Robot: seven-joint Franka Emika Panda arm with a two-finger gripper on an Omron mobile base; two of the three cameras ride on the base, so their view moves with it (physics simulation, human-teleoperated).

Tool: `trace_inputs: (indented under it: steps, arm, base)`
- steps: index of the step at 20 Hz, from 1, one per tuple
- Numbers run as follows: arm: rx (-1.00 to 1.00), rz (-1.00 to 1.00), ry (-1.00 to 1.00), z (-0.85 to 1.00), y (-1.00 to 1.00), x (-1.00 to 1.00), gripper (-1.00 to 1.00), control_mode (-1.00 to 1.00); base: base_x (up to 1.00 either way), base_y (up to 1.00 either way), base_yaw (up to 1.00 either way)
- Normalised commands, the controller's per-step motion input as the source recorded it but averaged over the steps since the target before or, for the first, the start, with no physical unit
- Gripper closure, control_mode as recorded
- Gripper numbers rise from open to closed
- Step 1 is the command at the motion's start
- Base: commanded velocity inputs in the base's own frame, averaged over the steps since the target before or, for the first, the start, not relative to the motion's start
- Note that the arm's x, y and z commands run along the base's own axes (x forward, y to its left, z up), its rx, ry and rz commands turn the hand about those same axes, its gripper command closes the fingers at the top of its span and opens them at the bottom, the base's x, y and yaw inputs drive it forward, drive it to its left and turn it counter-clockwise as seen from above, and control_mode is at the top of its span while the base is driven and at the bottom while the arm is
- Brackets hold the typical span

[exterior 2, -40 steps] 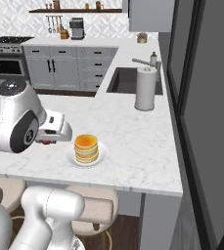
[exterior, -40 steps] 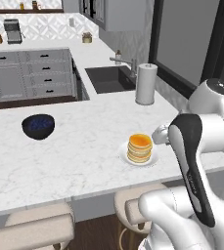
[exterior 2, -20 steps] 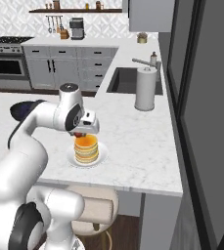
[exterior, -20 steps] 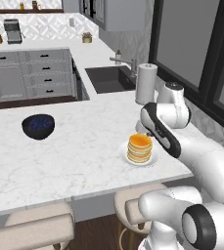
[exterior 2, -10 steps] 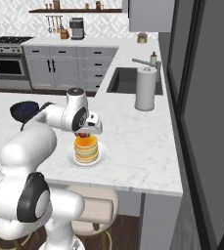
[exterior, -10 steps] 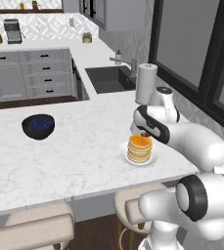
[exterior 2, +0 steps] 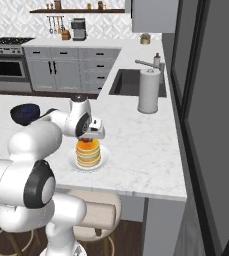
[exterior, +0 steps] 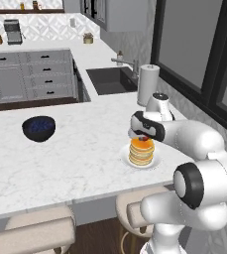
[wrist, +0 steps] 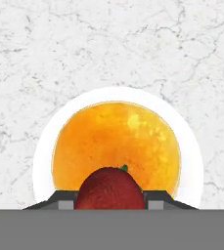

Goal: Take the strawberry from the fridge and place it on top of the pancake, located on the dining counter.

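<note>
Jaws (wrist: 110,204): pinching the strawberry (wrist: 110,188) | Strawberry: directly above the pancake (wrist: 116,146), at its near edge | Pancake: on white plate (wrist: 191,156), on the worktop (exterior: 75,163), right of dark bowl (exterior: 38,128)

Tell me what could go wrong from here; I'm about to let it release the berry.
The strawberry, clamped between the fingers, sits toward one edge of the pancake, not its middle. Released there, the cone-shaped berry might roll off the stack onto the plate or the dining counter.
</note>
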Motion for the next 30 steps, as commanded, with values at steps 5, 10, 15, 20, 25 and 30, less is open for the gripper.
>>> trace_inputs:
  steps: [5,10,15,20,25,30]
  arm:
    - [0.0,0.0,0.0,-0.16,0.0,0.3,1.0,-1.0]
    - [0.0,0.0,-0.01,-0.1,0.0,0.03,1.0,-1.0]
    - [0.0,0.0,-0.06,-0.05,0.0,-0.05,1.0,-1.0]
    - [0.0,0.0,0.0,-0.07,0.0,0.0,1.0,-1.0]
    - [0.0,0.0,0.0,-0.13,0.0,0.0,1.0,-1.0]
    - [0.0,0.0,0.0,-0.17,0.0,0.0,1.0,-1.0]
  base:
    - [0.0,0.0,0.0]
    - [0.0,0.0,0.0]
    - [0.0,0.0,0.0]
    - [0.0,0.0,0.0]
    - [0.0,0.0,0.0]
    - [0.0,0.0,0.0]
